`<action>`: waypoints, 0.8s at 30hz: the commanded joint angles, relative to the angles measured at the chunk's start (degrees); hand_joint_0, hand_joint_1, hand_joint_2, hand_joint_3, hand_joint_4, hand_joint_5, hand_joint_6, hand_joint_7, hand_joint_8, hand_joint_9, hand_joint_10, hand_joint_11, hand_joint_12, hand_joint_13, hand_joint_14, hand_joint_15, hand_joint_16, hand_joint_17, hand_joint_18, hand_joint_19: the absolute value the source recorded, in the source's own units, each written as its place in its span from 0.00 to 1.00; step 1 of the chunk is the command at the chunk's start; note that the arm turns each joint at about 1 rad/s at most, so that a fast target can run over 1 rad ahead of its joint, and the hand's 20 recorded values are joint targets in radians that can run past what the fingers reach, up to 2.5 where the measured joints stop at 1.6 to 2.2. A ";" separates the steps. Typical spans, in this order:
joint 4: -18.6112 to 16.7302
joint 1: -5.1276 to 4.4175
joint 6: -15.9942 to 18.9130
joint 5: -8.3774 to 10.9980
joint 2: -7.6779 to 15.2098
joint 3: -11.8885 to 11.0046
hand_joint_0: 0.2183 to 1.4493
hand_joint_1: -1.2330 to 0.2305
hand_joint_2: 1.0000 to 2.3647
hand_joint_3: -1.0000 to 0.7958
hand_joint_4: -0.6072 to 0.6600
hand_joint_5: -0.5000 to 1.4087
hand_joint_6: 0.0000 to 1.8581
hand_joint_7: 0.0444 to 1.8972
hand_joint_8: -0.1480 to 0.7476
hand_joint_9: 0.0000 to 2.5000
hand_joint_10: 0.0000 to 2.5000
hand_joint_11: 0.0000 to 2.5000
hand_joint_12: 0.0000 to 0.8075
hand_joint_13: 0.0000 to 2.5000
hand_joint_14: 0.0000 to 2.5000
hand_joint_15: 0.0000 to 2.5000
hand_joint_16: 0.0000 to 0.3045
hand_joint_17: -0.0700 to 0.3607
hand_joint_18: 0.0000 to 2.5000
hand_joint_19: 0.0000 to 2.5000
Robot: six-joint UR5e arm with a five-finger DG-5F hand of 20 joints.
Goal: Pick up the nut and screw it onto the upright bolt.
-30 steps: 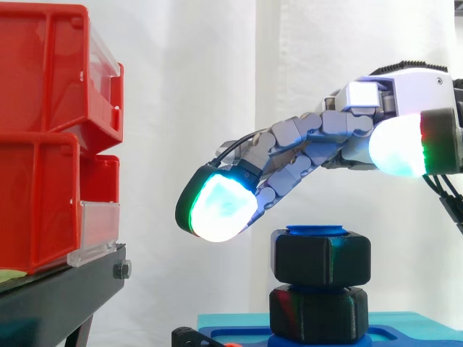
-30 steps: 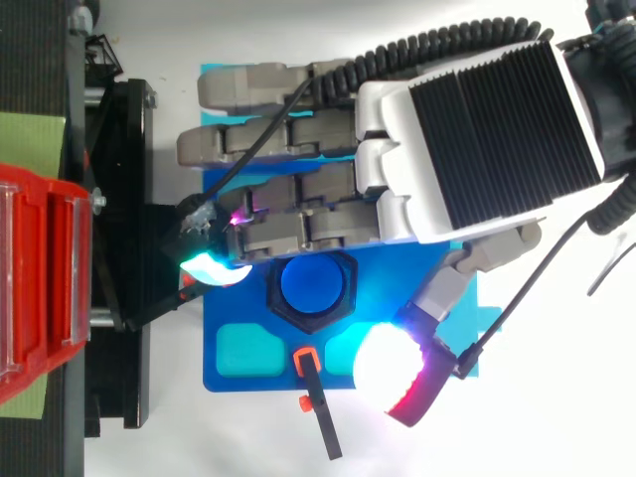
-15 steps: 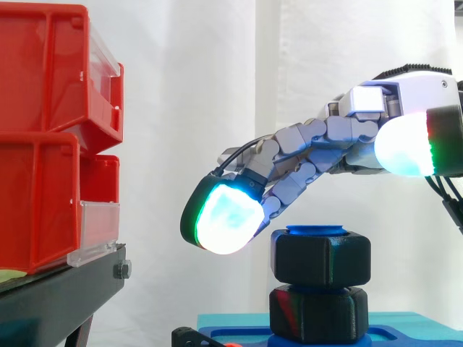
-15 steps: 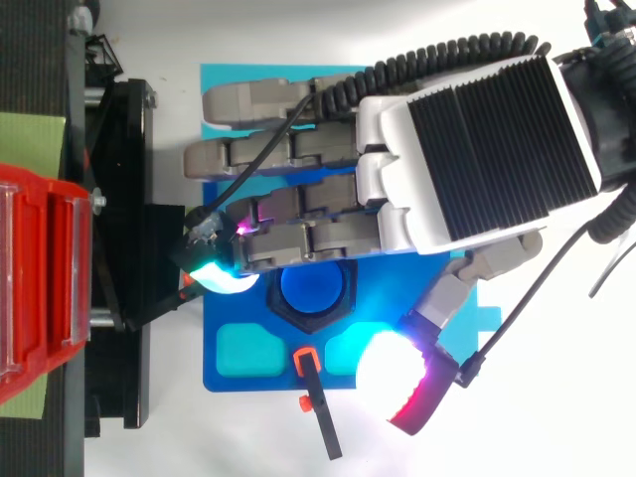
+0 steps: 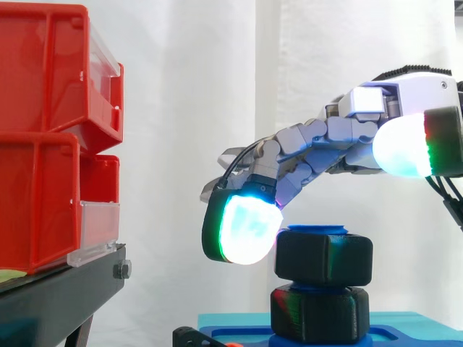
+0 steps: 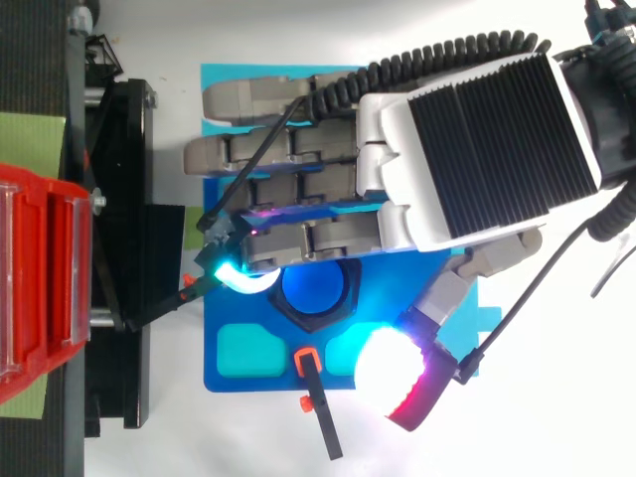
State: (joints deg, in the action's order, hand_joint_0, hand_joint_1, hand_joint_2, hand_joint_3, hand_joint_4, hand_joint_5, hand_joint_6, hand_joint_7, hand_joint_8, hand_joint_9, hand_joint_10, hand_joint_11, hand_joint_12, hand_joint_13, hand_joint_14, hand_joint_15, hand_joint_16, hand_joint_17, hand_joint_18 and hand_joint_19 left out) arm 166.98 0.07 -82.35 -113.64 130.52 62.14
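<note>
Nut: black hex nut sits at the top of the upright blue bolt, above a 2nd black nut, toward the edge of the blue base nearest the red bins
Hand: hand open, fingers loosely bent, gripping nothing
Relation: nut lies below the fingers; a glowing fingertip hangs just beside its bin-side face, thumb raised well apart
Axis: bolt vertical, so any turning runs about it

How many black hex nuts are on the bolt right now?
2, stacked. The upper nut sits under the blue bolt top; the lower nut sits beneath it on the blue base. No others visible.
</note>
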 commanded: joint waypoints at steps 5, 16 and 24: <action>-0.69 0.37 -0.09 0.00 0.00 0.00 0.19 0.79 0.00 0.28 0.68 0.24 0.27 0.60 0.50 0.28 0.00 0.00 0.47 0.09 0.00 0.00 0.17 0.43 0.00 0.00; -1.13 0.81 -0.27 -0.26 0.00 0.00 0.20 0.79 0.00 0.28 0.65 0.27 0.27 0.69 0.48 0.37 0.00 0.00 0.44 0.15 0.00 0.00 0.15 0.40 0.03 0.00; -0.87 1.42 -0.36 -0.53 0.00 0.00 0.21 0.77 0.00 0.28 0.60 0.30 0.27 0.72 0.44 0.48 0.00 0.00 0.40 0.23 0.00 0.00 0.13 0.37 0.11 0.00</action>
State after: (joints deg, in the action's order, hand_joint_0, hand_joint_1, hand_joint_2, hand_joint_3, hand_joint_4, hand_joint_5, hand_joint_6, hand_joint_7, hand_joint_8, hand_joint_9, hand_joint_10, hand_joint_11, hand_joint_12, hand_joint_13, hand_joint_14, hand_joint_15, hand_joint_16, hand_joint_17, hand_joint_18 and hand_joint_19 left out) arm 165.95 1.34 -82.66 -114.09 130.51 62.14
